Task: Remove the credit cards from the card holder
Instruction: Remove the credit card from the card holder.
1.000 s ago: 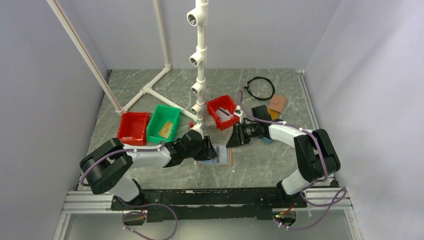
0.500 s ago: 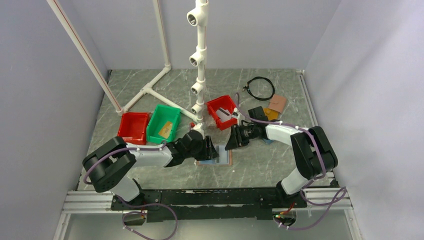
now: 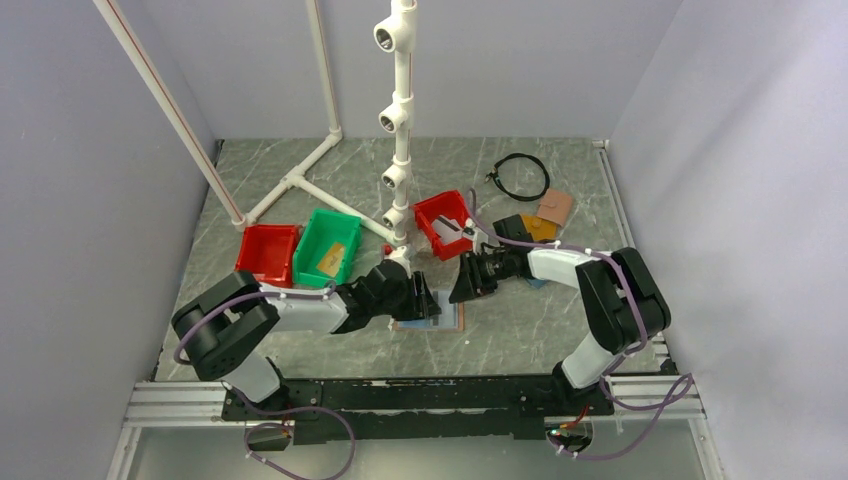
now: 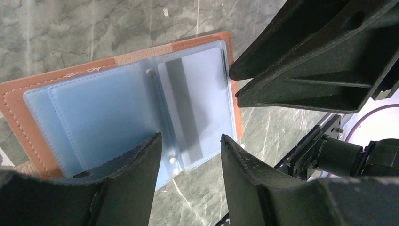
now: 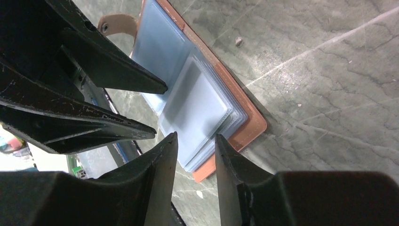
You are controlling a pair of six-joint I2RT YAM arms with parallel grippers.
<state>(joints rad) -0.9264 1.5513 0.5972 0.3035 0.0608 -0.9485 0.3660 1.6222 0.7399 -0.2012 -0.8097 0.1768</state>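
Pressing the card holder (image 3: 447,320) flat looks like the best job for the left gripper (image 4: 190,141). It hangs over the blue inside with its two fingers apart and nothing in them. The holder lies open on the table (image 3: 520,320) between the two arms. A grey-white card (image 4: 197,108) sits inside a clear sleeve (image 5: 221,125) on the holder's right half. The right gripper (image 5: 195,141) is just at that sleeve's edge, its fingers a little apart and also holding nothing. I think it should pinch only the end of the card and pull it out sideways, slowly, so the holder does not slide or lift. The two grippers are very close, so they could bump. Farther off, from left to right, are a red bin (image 3: 265,275), a green bin (image 3: 310,245), a white pipe stand (image 3: 401,120), a second red bin (image 3: 432,203), a black cable loop (image 3: 521,157) and a brown wallet (image 3: 555,207). None of them is in the way.
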